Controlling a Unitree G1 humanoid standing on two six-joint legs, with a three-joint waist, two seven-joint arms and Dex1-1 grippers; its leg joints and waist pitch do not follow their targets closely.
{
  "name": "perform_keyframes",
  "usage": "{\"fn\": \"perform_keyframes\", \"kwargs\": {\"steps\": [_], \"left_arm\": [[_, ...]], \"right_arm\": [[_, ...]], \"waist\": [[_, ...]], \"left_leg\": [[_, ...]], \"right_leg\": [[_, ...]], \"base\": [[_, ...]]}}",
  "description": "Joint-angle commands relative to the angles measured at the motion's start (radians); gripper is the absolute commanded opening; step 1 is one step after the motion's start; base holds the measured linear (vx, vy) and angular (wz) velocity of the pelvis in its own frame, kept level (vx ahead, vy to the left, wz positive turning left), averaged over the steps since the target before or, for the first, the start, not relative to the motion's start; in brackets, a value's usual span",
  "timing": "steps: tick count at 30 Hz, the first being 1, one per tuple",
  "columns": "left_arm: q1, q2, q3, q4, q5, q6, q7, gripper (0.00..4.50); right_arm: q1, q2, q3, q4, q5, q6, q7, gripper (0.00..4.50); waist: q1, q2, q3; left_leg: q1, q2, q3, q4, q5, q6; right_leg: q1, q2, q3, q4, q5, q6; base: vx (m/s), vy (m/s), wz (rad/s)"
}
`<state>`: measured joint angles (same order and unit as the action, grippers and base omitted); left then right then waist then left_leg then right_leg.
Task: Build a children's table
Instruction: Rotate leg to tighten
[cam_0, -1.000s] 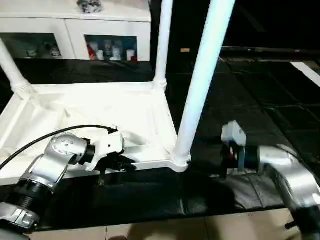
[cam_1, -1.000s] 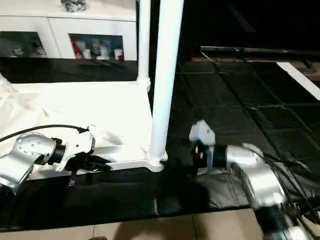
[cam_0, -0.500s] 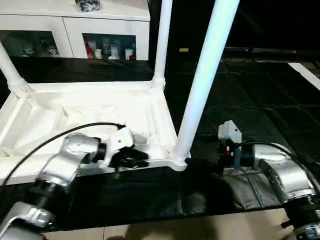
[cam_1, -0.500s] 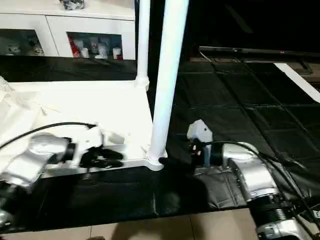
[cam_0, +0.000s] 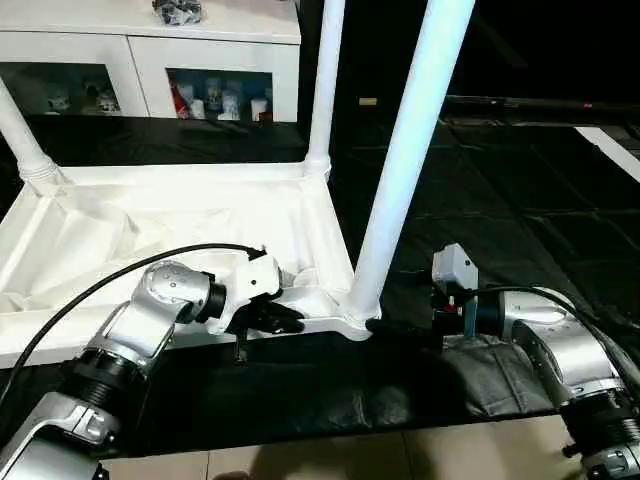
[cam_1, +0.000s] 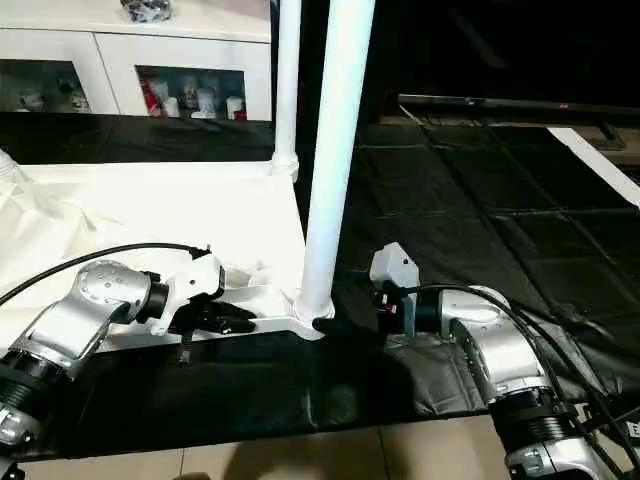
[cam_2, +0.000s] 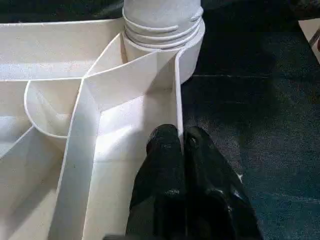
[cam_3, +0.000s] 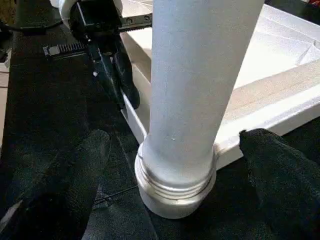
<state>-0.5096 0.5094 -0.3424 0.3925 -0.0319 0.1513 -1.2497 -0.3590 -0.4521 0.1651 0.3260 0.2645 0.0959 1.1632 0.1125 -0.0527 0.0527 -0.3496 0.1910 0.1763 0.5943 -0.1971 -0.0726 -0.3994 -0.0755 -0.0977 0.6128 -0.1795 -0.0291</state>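
Beside the near leg (cam_0: 405, 170), the left gripper (cam_2: 180, 142) is pinching the thin side wall of the table top (cam_0: 180, 225) with both black fingers squeezed tight on it. The right gripper (cam_3: 175, 165) is sitting wide open on the other side of that leg, one finger (cam_3: 65, 175) on each side of the leg's ringed bottom, not touching it. The children's table is lying upside down on the black mat (cam_0: 480, 200), and its legs are pointing up (three are showing). The leg is probably about to be screwed in. If the open gripper closes crooked, it may be pushing the leg sideways and sliding the top, because only the thin wall is being held.
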Motion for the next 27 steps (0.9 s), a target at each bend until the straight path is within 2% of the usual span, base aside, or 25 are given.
{"fn": "perform_keyframes", "kwargs": {"steps": [1,7,11,12,15,17,20,24,27], "left_arm": [[-0.019,0.013,-0.017,0.015,0.022,0.001,-0.011,0.04],[-0.031,0.022,-0.023,-0.008,-0.026,-0.029,-0.113,0.04],[-0.042,0.036,-0.051,-0.013,-0.017,-0.062,-0.174,0.04],[-0.044,0.036,-0.055,-0.010,-0.014,-0.070,-0.182,0.00],[-0.057,0.028,-0.063,0.012,-0.003,-0.092,-0.181,0.00],[-0.065,0.022,-0.067,0.027,0.009,-0.105,-0.171,0.00],[-0.074,0.013,-0.068,0.043,0.022,-0.115,-0.166,0.00],[-0.075,0.016,-0.070,0.047,0.027,-0.115,-0.175,0.00],[-0.077,0.016,-0.073,0.051,0.025,-0.117,-0.175,0.00]], "right_arm": [[-0.028,-0.001,0.002,0.011,-0.007,-0.013,0.003,4.50],[-0.048,0.011,0.015,0.043,-0.019,-0.019,0.020,4.50],[-0.072,0.017,0.025,0.076,-0.008,0.000,0.061,4.50],[-0.076,0.018,0.029,0.082,-0.006,0.006,0.074,4.21],[-0.089,0.022,0.044,0.101,-0.004,0.018,0.105,4.10],[-0.095,0.026,0.050,0.112,0.000,0.026,0.121,3.88],[-0.108,0.037,0.058,0.130,0.006,0.040,0.152,3.65],[-0.134,0.049,0.067,0.171,-0.001,0.045,0.175,3.19],[-0.140,0.053,0.067,0.181,-0.001,0.049,0.183,3.00]], "waist": [[0.000,0.007,-0.060],[0.001,0.007,-0.064],[0.004,0.011,-0.066],[0.006,0.017,-0.067],[0.011,0.016,-0.068],[0.017,0.015,-0.067],[0.028,0.014,-0.066],[0.027,0.012,-0.065],[0.029,0.010,-0.066]], "left_leg": [[0.004,0.046,-0.015,-0.072,-0.192,0.024],[0.003,0.046,-0.014,-0.070,-0.163,0.026],[0.005,0.048,-0.013,-0.068,-0.142,0.036],[0.005,0.050,-0.014,-0.069,-0.137,0.037],[0.006,0.051,-0.011,-0.067,-0.132,0.039],[0.005,0.051,-0.010,-0.067,-0.140,0.037],[0.007,0.051,-0.011,-0.068,-0.163,0.023],[0.007,0.052,-0.013,-0.070,-0.169,0.011],[0.005,0.051,-0.012,-0.069,-0.158,0.014]], "right_leg": [[0.052,-0.082,0.061,-0.085,-0.326,-0.149],[0.053,-0.082,0.061,-0.076,-0.264,-0.171],[0.053,-0.080,0.061,-0.067,-0.196,-0.198],[0.054,-0.079,0.061,-0.063,-0.170,-0.209],[0.055,-0.079,0.061,-0.058,-0.131,-0.225],[0.055,-0.081,0.061,-0.060,-0.137,-0.225],[0.055,-0.084,0.061,-0.066,-0.200,-0.206],[0.053,-0.085,0.061,-0.068,-0.230,-0.195],[0.054,-0.085,0.062,-0.066,-0.221,-0.193]], "base": [[0.000,0.000,0.00],[0.000,0.000,0.00],[0.000,0.000,0.00],[0.000,0.000,0.00],[0.000,0.000,0.00],[0.000,0.000,0.00],[0.000,0.000,0.00],[0.000,0.000,0.00],[0.000,0.000,0.00]]}}
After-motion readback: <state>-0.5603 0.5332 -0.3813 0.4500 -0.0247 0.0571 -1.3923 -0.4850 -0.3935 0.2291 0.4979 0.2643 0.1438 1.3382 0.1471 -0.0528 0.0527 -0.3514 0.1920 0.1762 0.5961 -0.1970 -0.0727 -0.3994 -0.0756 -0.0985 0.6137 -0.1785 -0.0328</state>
